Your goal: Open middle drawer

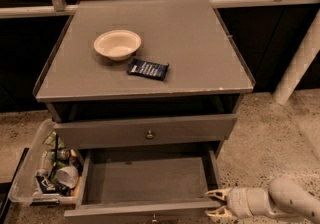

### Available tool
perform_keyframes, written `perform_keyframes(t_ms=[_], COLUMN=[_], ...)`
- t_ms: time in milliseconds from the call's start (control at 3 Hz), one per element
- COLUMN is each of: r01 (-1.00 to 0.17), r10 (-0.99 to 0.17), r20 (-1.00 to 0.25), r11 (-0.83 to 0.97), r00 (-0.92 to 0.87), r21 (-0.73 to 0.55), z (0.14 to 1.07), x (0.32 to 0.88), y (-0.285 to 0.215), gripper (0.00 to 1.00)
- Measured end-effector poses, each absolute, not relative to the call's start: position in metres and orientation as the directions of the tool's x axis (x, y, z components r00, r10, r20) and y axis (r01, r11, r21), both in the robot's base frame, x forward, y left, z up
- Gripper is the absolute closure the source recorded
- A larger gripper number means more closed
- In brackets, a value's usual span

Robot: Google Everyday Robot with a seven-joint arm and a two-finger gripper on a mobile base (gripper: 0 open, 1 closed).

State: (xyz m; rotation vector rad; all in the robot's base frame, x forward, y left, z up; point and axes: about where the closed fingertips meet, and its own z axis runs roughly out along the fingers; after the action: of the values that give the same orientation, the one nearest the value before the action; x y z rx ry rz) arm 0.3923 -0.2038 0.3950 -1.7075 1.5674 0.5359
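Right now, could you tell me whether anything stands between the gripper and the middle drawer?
Nothing visible does: the open gripper sits at the right front corner of the middle drawer, which is pulled out.

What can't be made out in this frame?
Camera view:
- Middle drawer: front face cut off by the bottom edge.
- Gripper, open at the drawer's right front corner: contact unclear; its arm is cut by the right edge.
- Blue packet: print too small.
- Clear bin: contents blurred, partly behind the cabinet.

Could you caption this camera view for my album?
Gripper by the open middle drawer's front corner; bowl and blue packet on top.
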Motion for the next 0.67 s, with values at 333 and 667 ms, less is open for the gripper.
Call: perform_keyframes(t_ms=[333, 667], r01=[-0.970, -0.970], r10=[-0.659, -0.659], r20=[-0.734, -0.734], r11=[0.025, 0.025], r00=[0.165, 0.165], r21=[-0.240, -0.240], z=[0.3979, 0.3979], x=[0.3923, 0.3923], y=[-0.2038, -0.2037], gripper=[0.82, 0.59])
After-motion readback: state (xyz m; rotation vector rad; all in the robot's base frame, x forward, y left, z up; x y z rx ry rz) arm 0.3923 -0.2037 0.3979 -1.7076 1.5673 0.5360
